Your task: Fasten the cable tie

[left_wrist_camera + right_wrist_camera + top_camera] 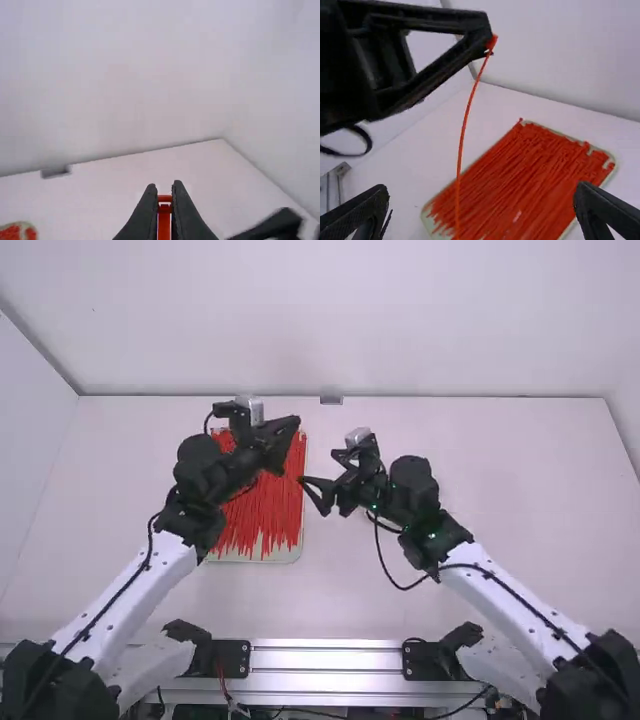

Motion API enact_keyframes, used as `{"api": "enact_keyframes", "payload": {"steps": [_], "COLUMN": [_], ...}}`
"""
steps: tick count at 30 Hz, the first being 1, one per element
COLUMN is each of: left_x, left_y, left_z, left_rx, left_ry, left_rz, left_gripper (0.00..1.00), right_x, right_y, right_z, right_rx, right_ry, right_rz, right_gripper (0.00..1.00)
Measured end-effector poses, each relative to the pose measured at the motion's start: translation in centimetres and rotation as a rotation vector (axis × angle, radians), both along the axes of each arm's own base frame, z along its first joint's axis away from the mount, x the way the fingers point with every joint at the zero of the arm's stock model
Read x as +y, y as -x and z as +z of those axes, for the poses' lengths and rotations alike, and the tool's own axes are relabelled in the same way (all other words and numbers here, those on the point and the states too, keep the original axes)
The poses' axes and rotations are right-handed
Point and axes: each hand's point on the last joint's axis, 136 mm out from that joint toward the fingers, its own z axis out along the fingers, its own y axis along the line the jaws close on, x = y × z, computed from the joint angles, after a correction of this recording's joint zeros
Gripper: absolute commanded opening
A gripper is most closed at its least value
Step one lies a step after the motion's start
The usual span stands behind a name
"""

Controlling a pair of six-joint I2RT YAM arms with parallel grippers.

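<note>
My left gripper is raised above the far end of a pale tray and is shut on one red cable tie, pinched at its head between the two fingers. In the right wrist view the left gripper holds the tie at one end, and the strap hangs in a curve down toward the pile. My right gripper sits just right of the tray, facing it. Its fingers are spread wide, nothing between them, and the strap's lower end hangs between the two.
The tray holds a dense heap of many loose red cable ties. A small grey bracket sits at the table's far edge. White walls close in the table at the back and sides. Bare tabletop lies to the right.
</note>
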Motion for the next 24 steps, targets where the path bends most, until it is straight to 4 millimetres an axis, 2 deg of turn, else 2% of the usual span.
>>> {"api": "enact_keyframes", "payload": {"steps": [5,11,17,18,20,21,22,24], "left_x": [-1.0,-0.5,-0.6,-0.6,-0.7,-0.7,-0.9,-0.9], "left_y": [0.4,0.0,-0.7,-0.7,-0.9,-1.0,-0.9,-0.9], "left_z": [0.2,0.3,0.3,0.3,0.0,0.0,-0.1,-0.1], "left_rx": [-0.006,-0.012,-0.015,-0.013,-0.002,0.0,0.004,0.007], "left_ry": [0.003,0.006,0.029,0.031,0.04,0.041,0.046,0.05], "left_rz": [0.003,0.042,0.051,0.051,0.051,0.051,0.047,0.047], "left_gripper": [0.02,0.02,0.02,0.02,0.02,0.02,0.02,0.02], "right_x": [0.3,0.4,0.8,0.8,0.8,0.8,0.8,0.7], "right_y": [-1.4,-1.6,-1.4,-1.4,-1.4,-1.4,-1.4,-1.5], "right_z": [-1.5,-1.1,-0.7,-0.7,-0.6,-0.6,-0.6,-0.6], "right_rx": [0.053,0.051,0.042,0.043,0.039,0.037,0.038,0.037], "right_ry": [-0.017,-0.039,-0.053,-0.054,-0.056,-0.056,-0.057,-0.057], "right_rz": [-0.03,-0.034,-0.026,-0.024,-0.025,-0.026,-0.027,-0.029], "right_gripper": [0.93,0.88,0.71,0.71,0.59,0.59,0.54,0.54]}}
